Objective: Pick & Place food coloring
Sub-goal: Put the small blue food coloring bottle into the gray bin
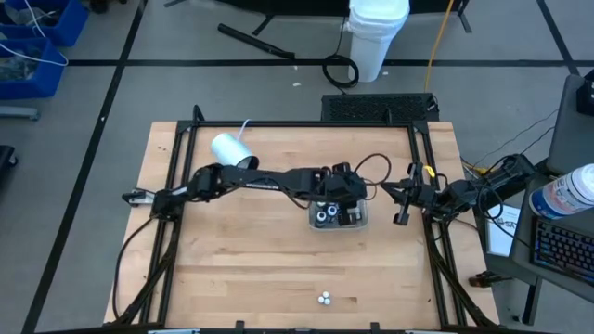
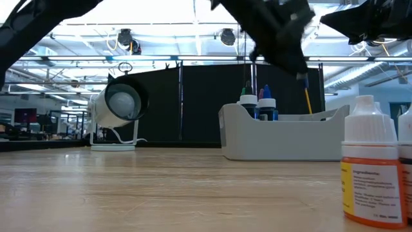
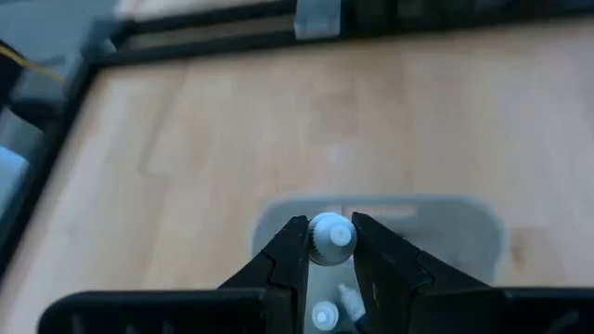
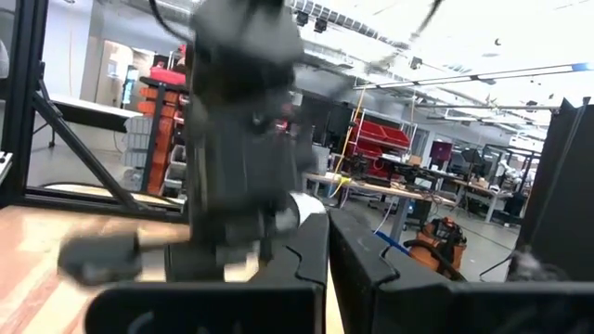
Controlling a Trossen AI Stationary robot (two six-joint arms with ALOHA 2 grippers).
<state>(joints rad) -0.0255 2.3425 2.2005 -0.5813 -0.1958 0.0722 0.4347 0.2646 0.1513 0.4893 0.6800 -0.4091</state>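
A grey tray [image 1: 360,221] sits right of the table's middle, with small white-capped food coloring bottles [image 1: 326,214] standing in it. In the low view two of them [image 2: 257,106] rise above the tray wall [image 2: 290,138]. My left gripper [image 1: 339,206] reaches over the tray and is shut on one white-capped bottle [image 3: 330,237]. Three more bottles [image 1: 323,299] stand near the table's near edge; the low view shows one of them, orange [image 2: 368,171], close up, and part of a second. My right gripper [image 4: 328,264] waits shut by the table's right edge. My left gripper pinches the bottle's round white cap [image 3: 327,243] between its two fingertips [image 3: 295,243]. The fingers slant down from the table's left side. The cap faces up over the tray; the bottle's body is hidden under the cap and fingers.
A big white cylinder [image 1: 230,148] lies on its side at the table's far left. Black frame rails [image 1: 278,127] run along the table's edges. Bare wood lies between the tray and the three near bottles.
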